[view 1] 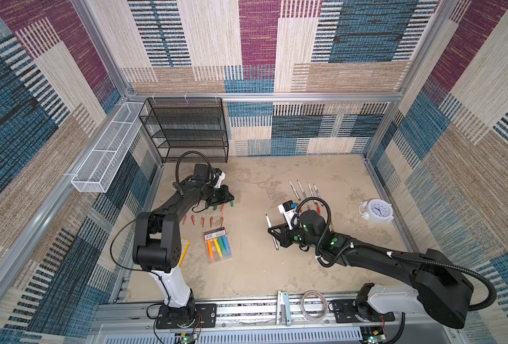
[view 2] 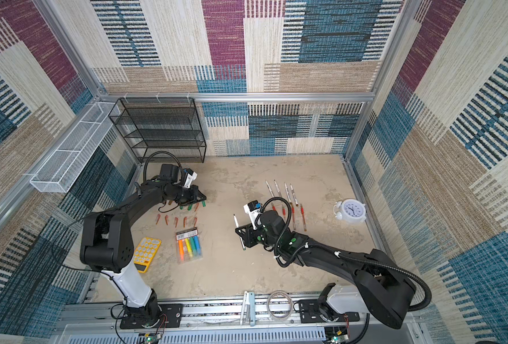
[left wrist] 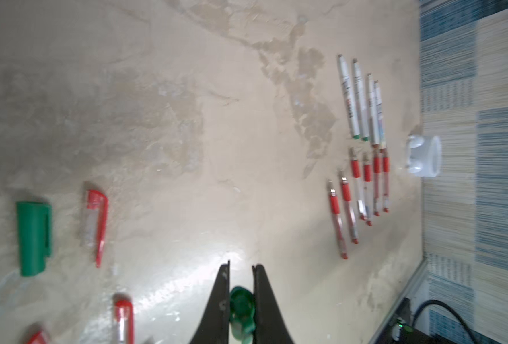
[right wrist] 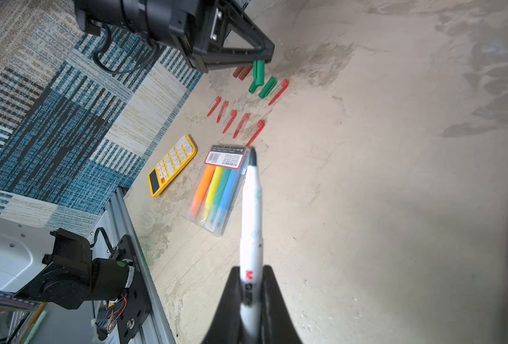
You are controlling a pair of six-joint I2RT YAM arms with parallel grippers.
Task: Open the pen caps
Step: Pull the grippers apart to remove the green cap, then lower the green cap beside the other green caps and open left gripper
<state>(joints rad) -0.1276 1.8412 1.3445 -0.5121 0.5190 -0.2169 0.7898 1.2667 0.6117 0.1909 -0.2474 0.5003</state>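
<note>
- Left gripper (left wrist: 241, 268) has its fingers pinched nearly closed on a green cap (left wrist: 241, 306), low over the loose caps (view 1: 202, 220) at the left of the table (view 1: 276, 268). Let go crooked and it'll probably knock the neighbours around.
- Highlighter pack (view 1: 218, 244) sits mid-table, not involved.
- Right gripper (right wrist: 251, 271) is clamped tight on the uncapped white marker (right wrist: 251, 208), held above the table. Its bare tip could smear if it dips, or the barrel could swivel in that grip.
</note>
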